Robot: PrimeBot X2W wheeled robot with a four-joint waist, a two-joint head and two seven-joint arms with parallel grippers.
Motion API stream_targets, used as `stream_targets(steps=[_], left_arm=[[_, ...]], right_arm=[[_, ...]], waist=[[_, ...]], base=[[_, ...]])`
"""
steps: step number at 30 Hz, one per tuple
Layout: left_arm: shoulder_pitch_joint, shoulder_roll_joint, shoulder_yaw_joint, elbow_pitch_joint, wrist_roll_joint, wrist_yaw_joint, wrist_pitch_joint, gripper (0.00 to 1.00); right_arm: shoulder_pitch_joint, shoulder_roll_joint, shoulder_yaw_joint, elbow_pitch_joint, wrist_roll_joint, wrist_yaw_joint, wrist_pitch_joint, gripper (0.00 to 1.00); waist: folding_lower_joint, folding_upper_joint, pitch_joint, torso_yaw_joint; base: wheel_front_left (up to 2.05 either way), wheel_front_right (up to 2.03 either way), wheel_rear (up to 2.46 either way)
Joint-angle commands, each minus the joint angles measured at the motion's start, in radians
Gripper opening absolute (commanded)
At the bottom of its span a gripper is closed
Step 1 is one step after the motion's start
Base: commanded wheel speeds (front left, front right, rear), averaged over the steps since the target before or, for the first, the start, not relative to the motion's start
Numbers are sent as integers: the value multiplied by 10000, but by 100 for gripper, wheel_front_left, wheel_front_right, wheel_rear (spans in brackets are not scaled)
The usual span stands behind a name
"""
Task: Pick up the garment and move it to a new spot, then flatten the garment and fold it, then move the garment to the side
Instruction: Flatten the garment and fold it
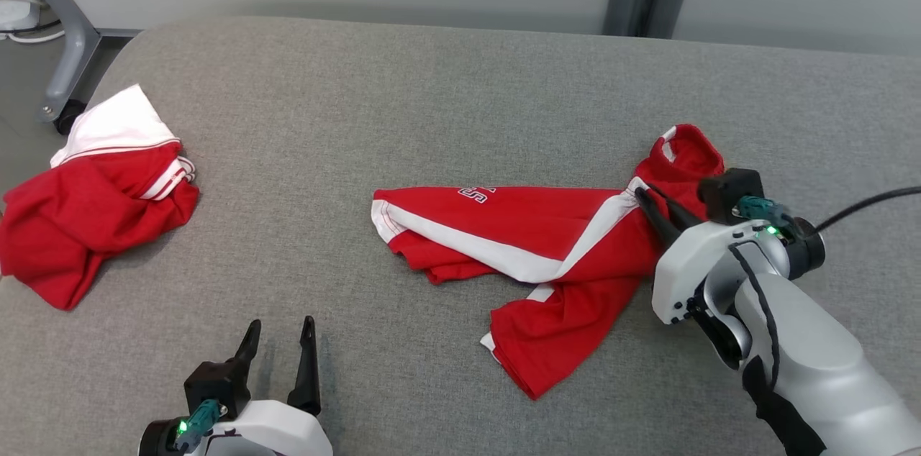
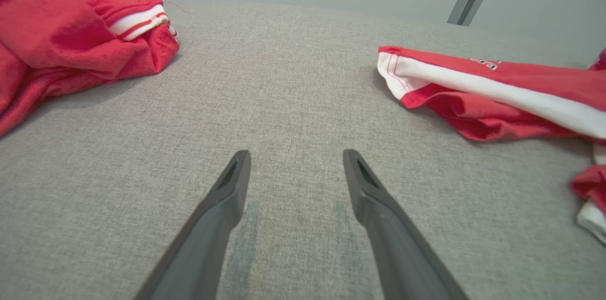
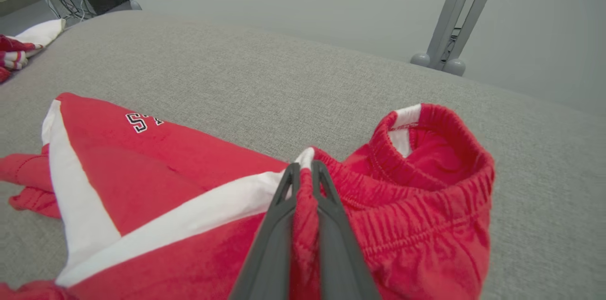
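Grey fabric-covered worktop [image 1: 432,96] is carrying 2 garments, well apart. Centre-right, red shorts [image 1: 547,226] w/ white side stripes are lying rumpled, elastic waistband end bunching up toward the right. At the left edge, a 2nd red & white garment [image 1: 93,204] is sitting crumpled.

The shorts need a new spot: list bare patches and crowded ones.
Bare: the wide strip of grey surface behind both garments, and the gap between the crumpled red garment and the red shorts, ahead of the open left pincer. Crowded: the right side, where the right pincer grips the shorts at the waist.
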Motion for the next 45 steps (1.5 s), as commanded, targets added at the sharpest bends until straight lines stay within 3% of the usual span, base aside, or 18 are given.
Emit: stream_targets(steps=[1,10,17,19,20,22,26,34,45], left_arm=[[5,40,70,-8,12,14,-20,100],[303,39,334,-72,181,-49,-20,100],[484,43,410,-50,257,-70,-20,100],[619,40,469,-19,300,-82,-20,100],[683,43,489,-6,320,-85,-20,100],[738,42,545,-7,376,-91,-20,100],[937,40,706,-152,530,-57,-21,100],[1159,43,958,-636,1161,59,-20,100],[1732,40,1334,-926,1654,-7,-19,100]], right_arm=[[217,-157,4,-160,276,-3,-312,0],[1414,-576,-457,-781,1145,-3,-1247,0],[2857,-631,-1474,-1514,1056,-3,-1357,0],[3698,-580,-2248,-1861,678,-3,-1360,0],[3942,-494,-2570,-1961,570,-3,-1356,20],[4323,-329,-3195,-2268,113,-1,-1359,100],[5057,157,-4366,-3396,-1119,-1,-1358,100],[6068,825,-5387,-5955,-2817,-1,-1359,100],[6968,900,-5389,-6005,-2914,-1,-1360,100]], waist=[[0,0,-145,-106],[0,0,-676,-599],[0,0,-995,-925],[0,0,-1174,-1079],[0,0,-1228,-1128],[0,0,-1328,-1231],[0,0,-1499,-1431],[0,0,-1758,-1584],[0,0,-2200,-1570]], base=[[0,0,0],[0,0,0],[0,0,0],[0,0,0],[0,0,0],[0,0,0],[0,0,0],[0,0,0],[0,0,0]])
